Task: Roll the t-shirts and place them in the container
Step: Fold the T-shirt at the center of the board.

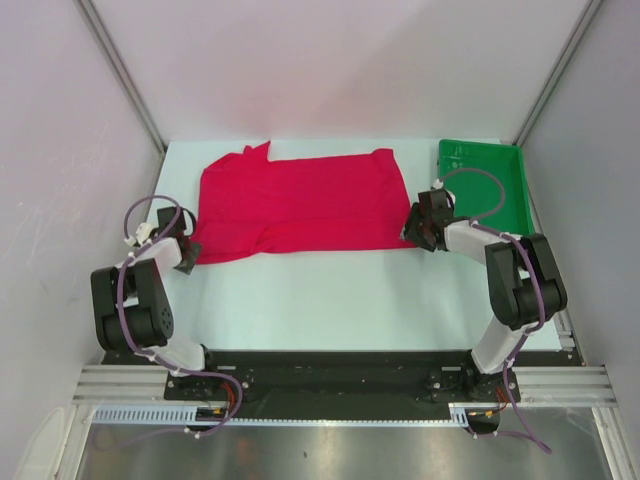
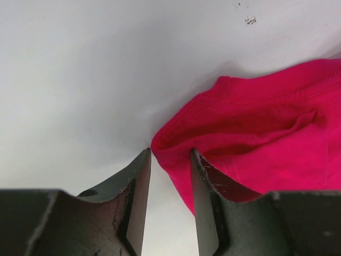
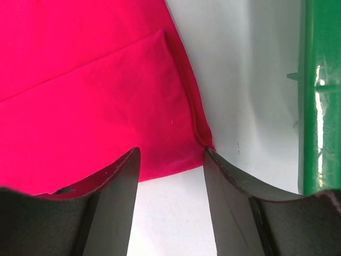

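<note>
The white surface [image 1: 330, 300] carries the red t-shirt [image 1: 300, 205], spread flat, and the green tray [image 1: 480, 155] at its far right corner.

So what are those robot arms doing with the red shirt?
They are getting ready to roll the shirt, which lies spread out on the table. The left gripper is at its near left corner and the right gripper is at its near right corner. Both are open, so nothing is grabbed yet. A green tray sits off to the right.
</note>
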